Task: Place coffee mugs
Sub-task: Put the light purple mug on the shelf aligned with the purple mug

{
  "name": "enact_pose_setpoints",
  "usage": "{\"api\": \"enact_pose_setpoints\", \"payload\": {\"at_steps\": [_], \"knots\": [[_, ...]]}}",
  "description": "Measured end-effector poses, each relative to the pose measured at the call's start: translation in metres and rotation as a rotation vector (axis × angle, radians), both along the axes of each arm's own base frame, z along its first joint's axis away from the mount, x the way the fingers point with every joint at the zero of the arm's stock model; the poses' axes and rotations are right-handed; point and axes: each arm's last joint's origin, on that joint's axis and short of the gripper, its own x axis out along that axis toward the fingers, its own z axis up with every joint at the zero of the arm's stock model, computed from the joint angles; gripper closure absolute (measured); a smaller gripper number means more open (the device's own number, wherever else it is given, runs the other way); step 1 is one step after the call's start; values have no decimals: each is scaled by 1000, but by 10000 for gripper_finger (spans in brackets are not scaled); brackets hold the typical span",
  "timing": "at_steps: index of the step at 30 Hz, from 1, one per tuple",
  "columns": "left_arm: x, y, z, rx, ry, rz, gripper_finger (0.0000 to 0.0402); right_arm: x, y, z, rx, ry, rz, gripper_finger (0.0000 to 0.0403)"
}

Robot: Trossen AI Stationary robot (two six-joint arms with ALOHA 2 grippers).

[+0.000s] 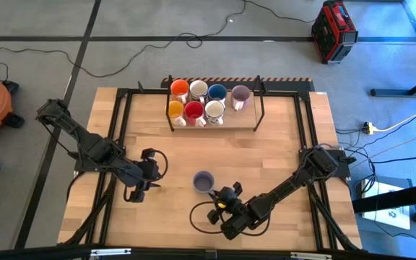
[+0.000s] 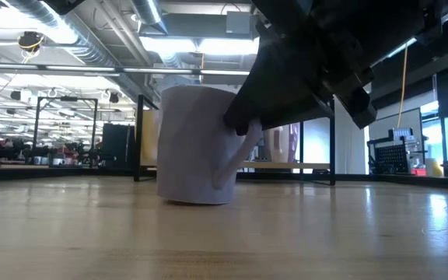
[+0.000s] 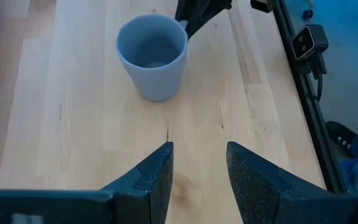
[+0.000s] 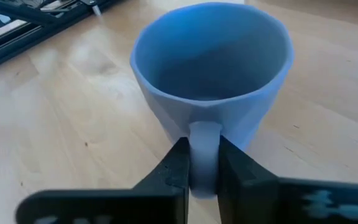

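Clamped on the handle of the pale purple mug [image 4: 213,93], my right claw [image 4: 202,171] has both fingers pressed against the loop from either side. That mug stands upright on the tabletop [image 1: 280,155], a little toward the front and roughly midway across, and the low view shows its base flat on the wood. My left claw [image 3: 197,168] hangs well above the tabletop off to the mug's left, fingers apart and empty, pointed toward it.

Seven other mugs sit grouped on the rack [image 1: 258,108] at the back of the tabletop: orange mug [image 1: 180,89], white mug [image 1: 198,89], blue mug [image 1: 217,93] and a second pale purple mug [image 1: 240,94] in the rear row, then another orange mug [image 1: 175,110], red mug [image 1: 193,110] and white mug [image 1: 214,110] in front. I judge the job nearly finished, with this eighth mug the only one left, and the free spot at the right end of the front row looks like its place.

Between the mug and the rack lies bare wood, so my path is open. The rack's dark uprights and top rail are what I must clear when going in, and the neighbouring white mug sits close beside the gap. A black frame [image 1: 305,130] runs along the tabletop's sides, well apart from my route.
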Motion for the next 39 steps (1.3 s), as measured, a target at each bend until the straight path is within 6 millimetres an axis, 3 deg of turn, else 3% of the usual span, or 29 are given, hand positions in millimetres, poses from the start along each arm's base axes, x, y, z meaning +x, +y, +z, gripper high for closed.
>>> {"api": "enact_pose_setpoints", "payload": {"at_steps": [12,23,30,39], "knots": [[-2,1,2,-17,-2,-13,258,-5,-2,2,-6,13,-30,377],[-23,15,22,-76,-96,-12,258,-39,-26,42,-59,116,-159,377],[-32,21,29,-85,-134,-25,258,-55,-57,62,-92,111,-347,377],[-31,24,30,-13,-162,-48,258,-45,-122,77,-116,170,-562,377]]}}
